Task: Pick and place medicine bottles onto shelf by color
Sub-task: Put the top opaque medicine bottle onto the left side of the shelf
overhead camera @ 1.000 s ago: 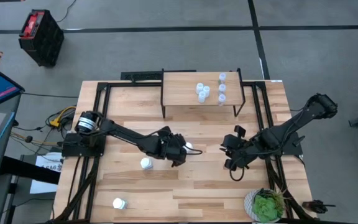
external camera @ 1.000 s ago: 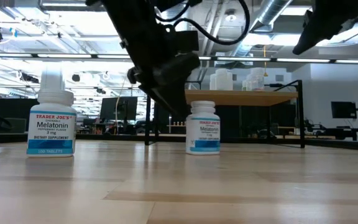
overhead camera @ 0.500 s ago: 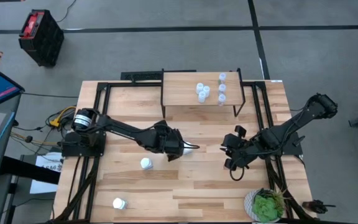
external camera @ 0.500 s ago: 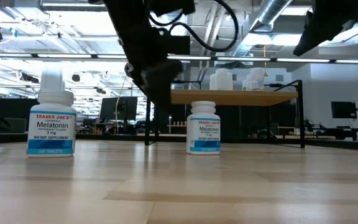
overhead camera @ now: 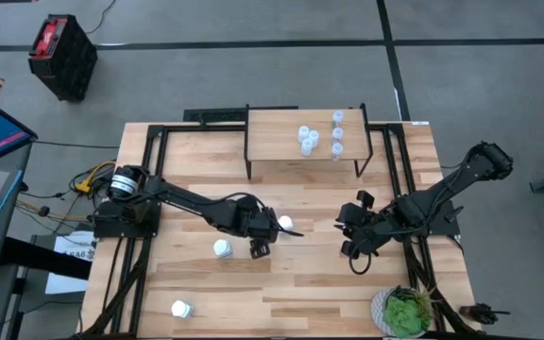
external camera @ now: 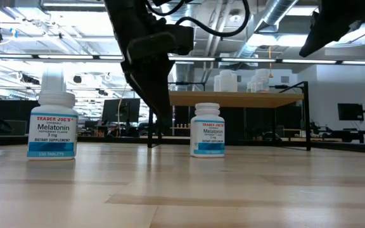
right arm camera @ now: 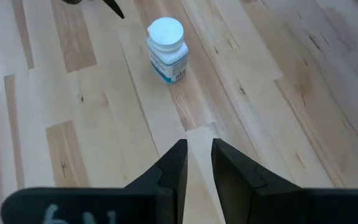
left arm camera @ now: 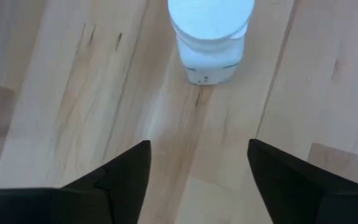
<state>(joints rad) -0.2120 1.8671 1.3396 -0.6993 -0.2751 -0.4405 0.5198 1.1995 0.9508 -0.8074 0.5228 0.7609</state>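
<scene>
Looking straight down, high view: left gripper (overhead camera: 264, 238) sits mid-table, fingers spread with nothing between them. One white bottle (overhead camera: 285, 225) stands upright just beyond the fingertips, cap up, long axis vertical, not touched. A second bottle (overhead camera: 222, 248) stands just in front and to the left of the gripper body; a third bottle (overhead camera: 180, 308) stands well apart near the table's front edge. Right gripper (overhead camera: 349, 234) rests toward the right side, fingers narrow, empty. Shelf (overhead camera: 281, 151) at the table's far edge carries a cluster of small pale bottles (overhead camera: 307, 140) and a short row of three (overhead camera: 337, 132).

Low view: two labelled bottles upright on the wood, one (external camera: 52, 122) near, one (external camera: 207, 130) farther back beside the dark left arm. White body, white cap, blue band at the base, label reading Melatonin. Shelf (external camera: 239, 99) behind, bottles on top.

Left wrist view: both dark fingers (left arm camera: 123, 174) stand wide apart; the white-capped bottle (left arm camera: 211, 34) is ahead of the tips, centred on the gap, clear of both.

Right wrist view: fingers (right arm camera: 171, 168) nearly together, holding nothing. A bottle (right arm camera: 166, 49) stands upright well ahead of the tips, blue-edged label facing them.
</scene>
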